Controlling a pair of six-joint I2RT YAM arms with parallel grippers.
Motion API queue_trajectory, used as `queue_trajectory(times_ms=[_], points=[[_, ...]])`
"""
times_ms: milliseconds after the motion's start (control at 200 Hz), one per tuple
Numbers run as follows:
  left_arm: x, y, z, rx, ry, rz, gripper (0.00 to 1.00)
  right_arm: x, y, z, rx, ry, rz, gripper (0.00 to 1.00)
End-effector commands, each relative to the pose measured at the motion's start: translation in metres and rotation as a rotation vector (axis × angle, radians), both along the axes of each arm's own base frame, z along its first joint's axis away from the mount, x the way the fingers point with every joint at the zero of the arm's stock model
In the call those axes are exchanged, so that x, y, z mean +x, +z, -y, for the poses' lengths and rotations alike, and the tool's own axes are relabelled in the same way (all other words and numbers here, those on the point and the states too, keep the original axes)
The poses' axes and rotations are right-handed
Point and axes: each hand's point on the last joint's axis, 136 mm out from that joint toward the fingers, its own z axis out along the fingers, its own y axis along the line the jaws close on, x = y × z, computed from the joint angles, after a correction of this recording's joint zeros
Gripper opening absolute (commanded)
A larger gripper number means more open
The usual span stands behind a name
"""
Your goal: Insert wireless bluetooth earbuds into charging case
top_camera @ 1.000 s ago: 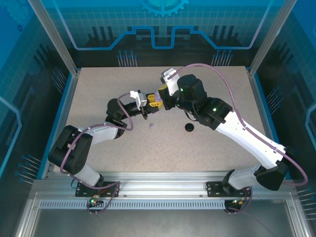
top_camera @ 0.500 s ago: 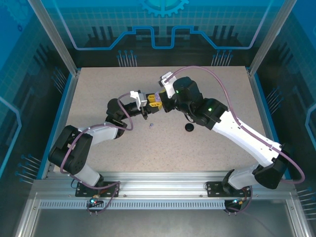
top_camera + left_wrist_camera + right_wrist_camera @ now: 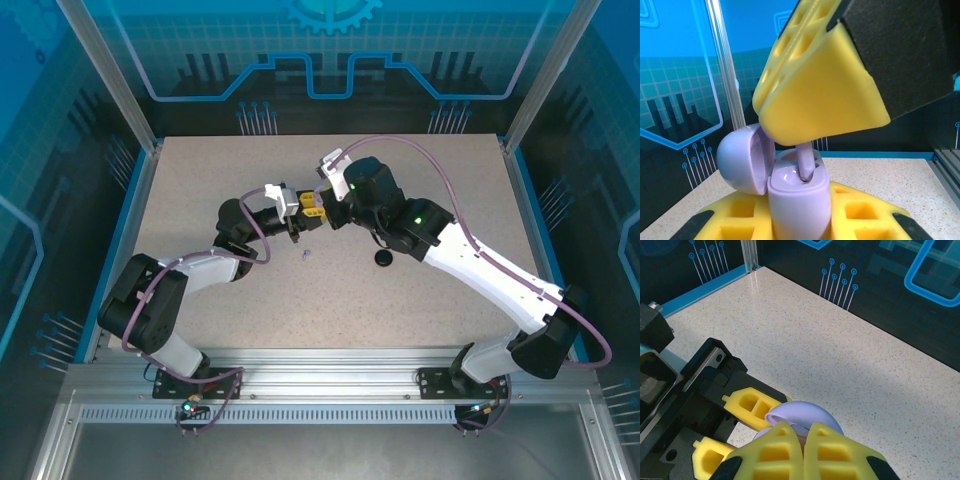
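Note:
In the left wrist view my left gripper (image 3: 800, 229) is shut on an upright lavender charging case (image 3: 800, 205), whose lid (image 3: 742, 157) hangs open to the left. My right gripper (image 3: 804, 432) comes down from above, shut on a lavender earbud (image 3: 806, 162). The bud's stem tip rests in the case's near socket. The top view shows both grippers meeting at mid table, left gripper (image 3: 293, 210) (image 3: 318, 204) against right gripper. A second lavender earbud (image 3: 307, 254) lies loose on the table just in front of them. The black and pink buds are out of view.
A round black case (image 3: 384, 259) sits on the speckled table (image 3: 220, 180) to the right of the loose bud. Blue walls and metal posts ring the table. The right arm's cable (image 3: 440, 150) arcs over the back right.
The right arm has shifted left and lowered its wrist, bringing its fingers closer over the case in the left gripper. The left arm has stayed put.

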Motion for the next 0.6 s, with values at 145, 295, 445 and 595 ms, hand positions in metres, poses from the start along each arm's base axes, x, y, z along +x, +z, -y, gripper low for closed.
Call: queue_trajectory(times_ms=[145,295,445,595], points=[[-0.007,0.022,0.003,-0.009,-0.021,0.09,0.0,-0.017,-0.021,-0.017,-0.138,0.111,-0.015,0.05],[-0.006,0.021,0.004,-0.009,-0.022,0.083,0.0,-0.019,-0.028,-0.027,-0.167,0.135,-0.026,0.05],[-0.006,0.019,0.003,-0.008,-0.016,0.078,0.0,-0.015,-0.022,-0.032,-0.131,0.116,-0.039,0.18],[-0.001,0.017,0.001,-0.015,0.017,0.081,0.0,-0.011,0.023,-0.026,0.005,0.05,-0.017,0.41]])
